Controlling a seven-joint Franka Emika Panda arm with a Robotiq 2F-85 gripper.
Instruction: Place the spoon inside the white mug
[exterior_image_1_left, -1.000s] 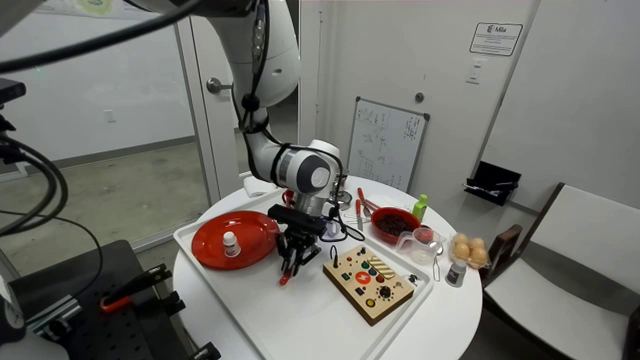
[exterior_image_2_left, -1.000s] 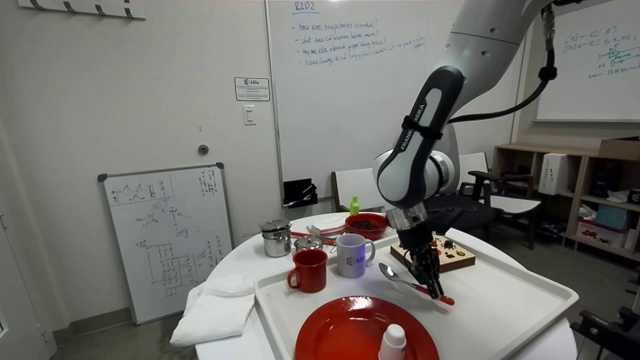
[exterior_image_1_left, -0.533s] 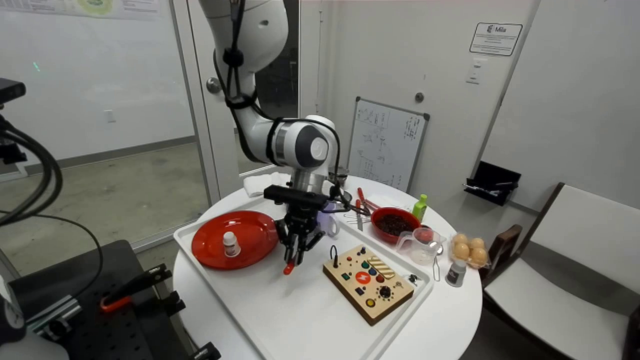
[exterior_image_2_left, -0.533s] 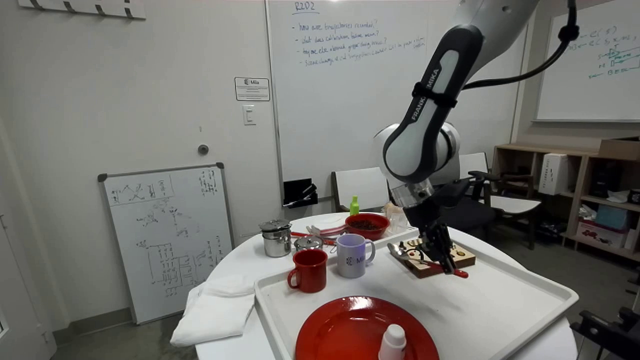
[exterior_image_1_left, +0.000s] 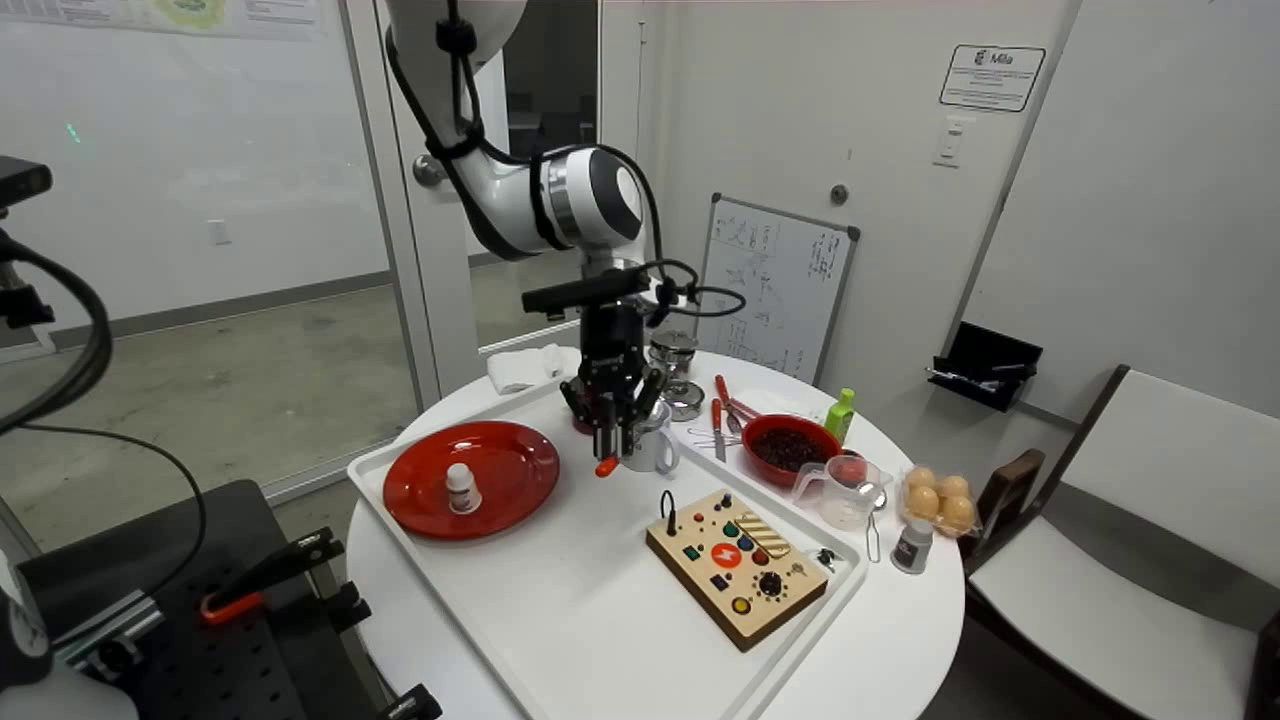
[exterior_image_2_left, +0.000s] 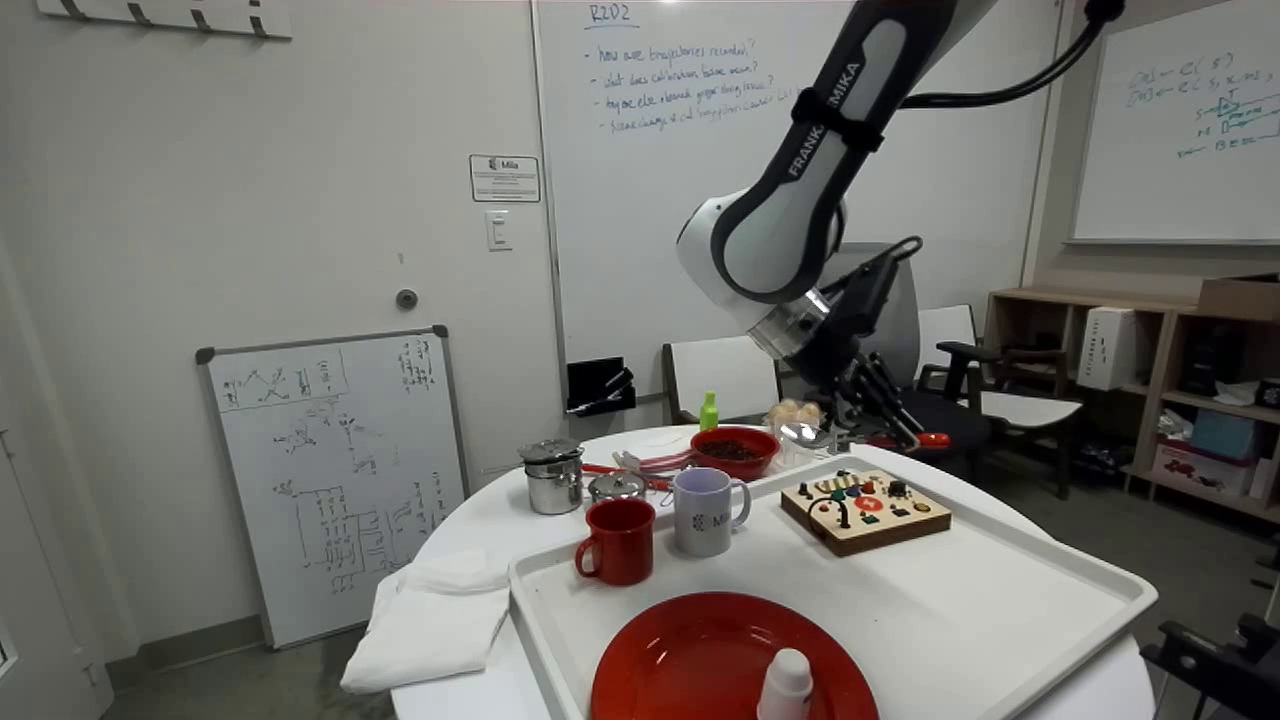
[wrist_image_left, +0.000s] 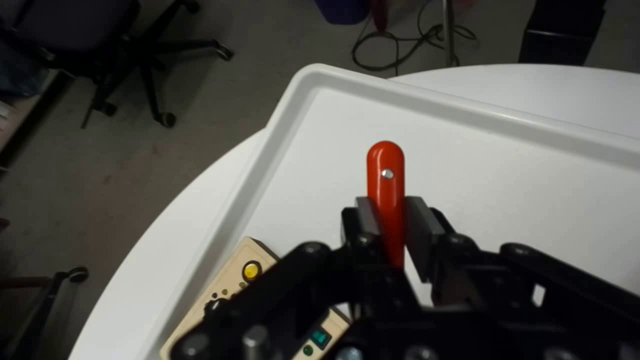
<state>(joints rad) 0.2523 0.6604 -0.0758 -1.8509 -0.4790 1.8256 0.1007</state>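
Pincer (wrist_image_left: 392, 215) is clamped on the spoon (wrist_image_left: 386, 175), squeezing both sides of its red handle, rounded tip poking out past the grip. Spoon's up above the tray (exterior_image_2_left: 1020, 600), looks roughly level, not in the white mug (exterior_image_2_left: 703, 515) yet. No feel for weight from my end, but IMO it's light, stiff, basically unbreakable. That handle looks like glossy plastic tho, so prob a bit slick, & w/ the metal bowl out the far side it could pivot on me. Handle's def the right place to hold: leaves the bowl free to go in 1st once I tilt it. Mug's upright on the tray, smooth, prob ceramic, straight sides, printed logo, loop handle. Shiny red mug (exterior_image_2_left: 620, 540) just beside it. Further out: flat wooden panel box (exterior_image_2_left: 865, 515) w/ knobs, glossy red plate (exterior_image_1_left: 520, 450) w/ a little white bottle (exterior_image_1_left: 462, 490) standing on it, soft-looking white cloth (exterior_image_2_left: 435, 620) folded by the tray's corner.
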